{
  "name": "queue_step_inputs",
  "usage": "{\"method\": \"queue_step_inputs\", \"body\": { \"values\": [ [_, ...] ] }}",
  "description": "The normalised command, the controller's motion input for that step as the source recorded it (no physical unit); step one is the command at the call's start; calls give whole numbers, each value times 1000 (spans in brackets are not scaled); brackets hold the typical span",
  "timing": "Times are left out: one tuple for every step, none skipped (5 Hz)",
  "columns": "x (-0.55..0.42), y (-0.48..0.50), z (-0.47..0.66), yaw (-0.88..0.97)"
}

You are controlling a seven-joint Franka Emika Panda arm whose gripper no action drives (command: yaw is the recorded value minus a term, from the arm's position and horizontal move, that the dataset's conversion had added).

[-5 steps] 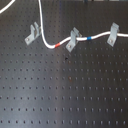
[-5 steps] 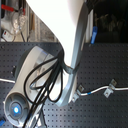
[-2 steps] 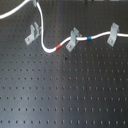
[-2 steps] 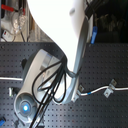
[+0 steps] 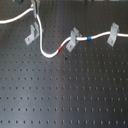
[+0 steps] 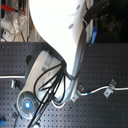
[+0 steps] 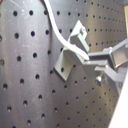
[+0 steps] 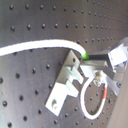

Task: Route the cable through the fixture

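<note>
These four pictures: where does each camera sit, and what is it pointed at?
First exterior view: above, looking down the board at the cable and three clips; fingers enter at the top edge.
Second exterior view: behind the arm, which blocks most of the board; two clips show.
First wrist view: on the gripper, close on one clip; fingers show.
Second wrist view: on the gripper, other side, same clip and cable.
Shared: both wrist views show that clip; both exterior views show the blue band.
</note>
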Motion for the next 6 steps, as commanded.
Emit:
{"method": "queue_step_inputs", "body": {
  "values": [
    [-20, 32, 161, 957],
    [-22, 43, 135, 923],
    [-24, 65, 249, 866],
    [-26, 102, 288, 906],
    [-24, 149, 260, 837],
    [-62, 262, 167, 660]
  ]
}}
